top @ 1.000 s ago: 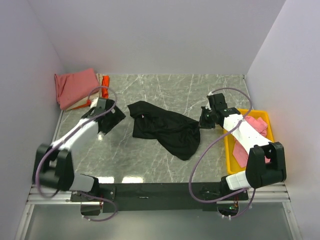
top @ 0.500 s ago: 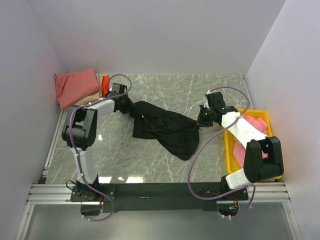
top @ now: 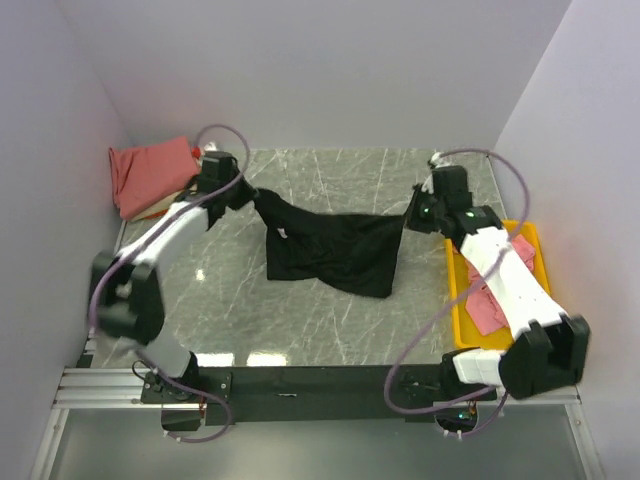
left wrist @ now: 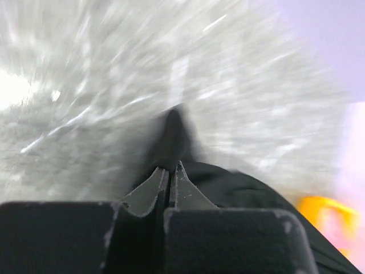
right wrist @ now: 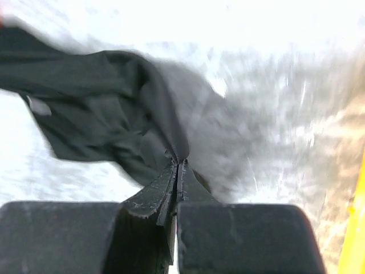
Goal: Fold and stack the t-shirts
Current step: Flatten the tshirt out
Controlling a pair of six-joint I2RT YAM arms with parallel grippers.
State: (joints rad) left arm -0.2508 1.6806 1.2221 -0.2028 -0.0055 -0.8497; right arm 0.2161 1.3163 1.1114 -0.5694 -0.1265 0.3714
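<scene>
The large black t-shirt (top: 335,250) hangs stretched between my two grippers over the middle of the table, its lower part resting on the marble. My left gripper (top: 248,194) is shut on the shirt's left corner; in the left wrist view its tips (left wrist: 170,169) pinch black cloth (left wrist: 239,188). My right gripper (top: 409,214) is shut on the right corner, and in the right wrist view the closed tips (right wrist: 178,164) hold a fold of the black t-shirt (right wrist: 97,108). A small white neck tag (right wrist: 39,105) shows on it. A folded dusty-red t-shirt (top: 150,172) tops a stack at the back left.
A yellow bin (top: 458,292) stands at the right edge, with pink t-shirts (top: 492,305) lying in it. Its rim (right wrist: 360,228) shows at the right of the right wrist view. Walls close in the table on the left, back and right. Both wrist views are motion-blurred.
My left gripper reached the black t-shirt's left corner and shut on it. Both arms then moved back and apart, pulling the crumpled shirt taut.
</scene>
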